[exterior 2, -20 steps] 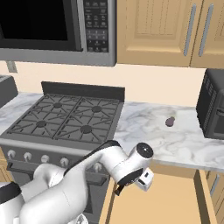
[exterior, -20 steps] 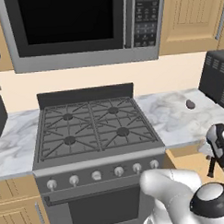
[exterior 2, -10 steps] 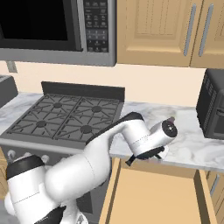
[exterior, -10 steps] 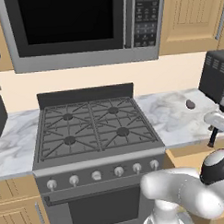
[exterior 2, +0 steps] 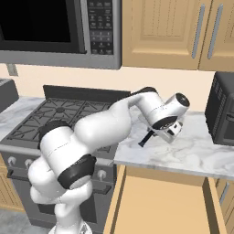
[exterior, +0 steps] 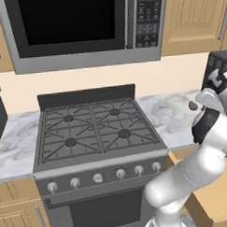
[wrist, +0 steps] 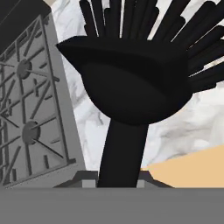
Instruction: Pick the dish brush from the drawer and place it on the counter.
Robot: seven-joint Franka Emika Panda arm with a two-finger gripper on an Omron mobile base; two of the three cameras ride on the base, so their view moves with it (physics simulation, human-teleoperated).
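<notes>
The black dish brush (wrist: 131, 78) fills the hand view, its thin handle running to 6 o'clock and spiky bristles fanning toward 12. It hangs above the white marble counter (exterior 2: 192, 151). The light-tan drawer (exterior 2: 160, 205) stands open below.

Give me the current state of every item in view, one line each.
dish brush: held in the gripper, lifted over the counter
gripper: shut on the brush handle
drawer: pulled open, nothing seen inside
counter: brush not yet set down
cabinet doors: closed
microwave: door closed
</notes>
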